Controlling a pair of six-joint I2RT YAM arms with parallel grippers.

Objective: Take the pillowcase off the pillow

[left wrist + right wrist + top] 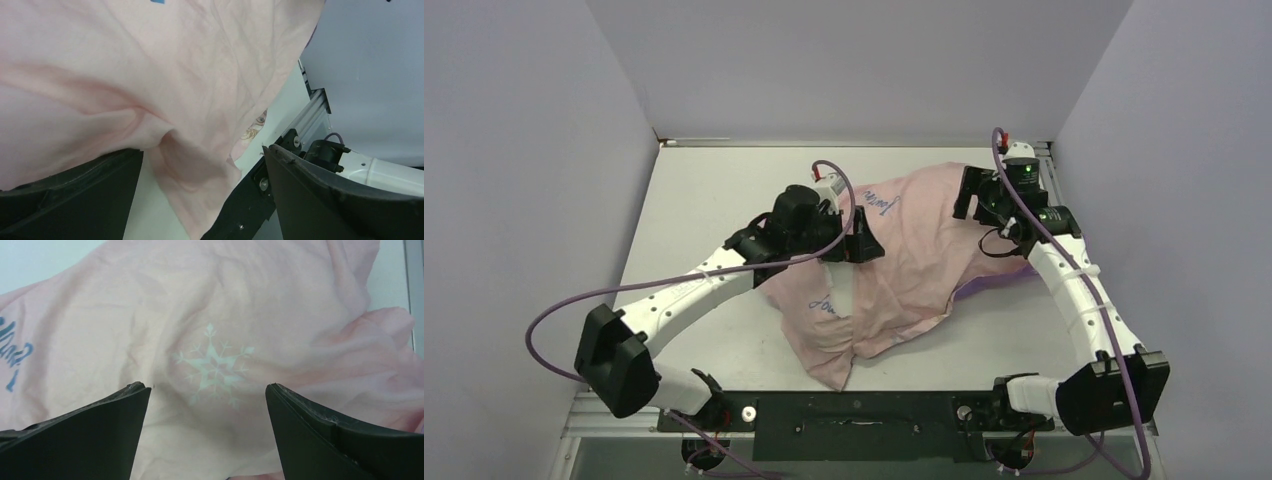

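Note:
The pillowcase point(914, 260) lies inside out, pale pink, heaped over the middle of the table. A strip of its purple outside point(994, 285) shows at the right edge. The pillow is hidden; no white cushion shows. My left gripper point(869, 245) is at the heap's left side. In the left wrist view its jaws point(202, 150) stand wide open, with the pink cloth point(125, 75) lying below them. My right gripper point(964, 195) is at the heap's far right. Its jaws point(207, 386) stand open well above the cloth point(210, 300), over a faint snowflake point(214, 365).
The pale table point(714, 190) is boxed in by grey walls on the left, back and right. A metal rail point(1049, 160) runs along the right edge. A black mounting bar point(854, 410) lies along the near edge between the arm bases.

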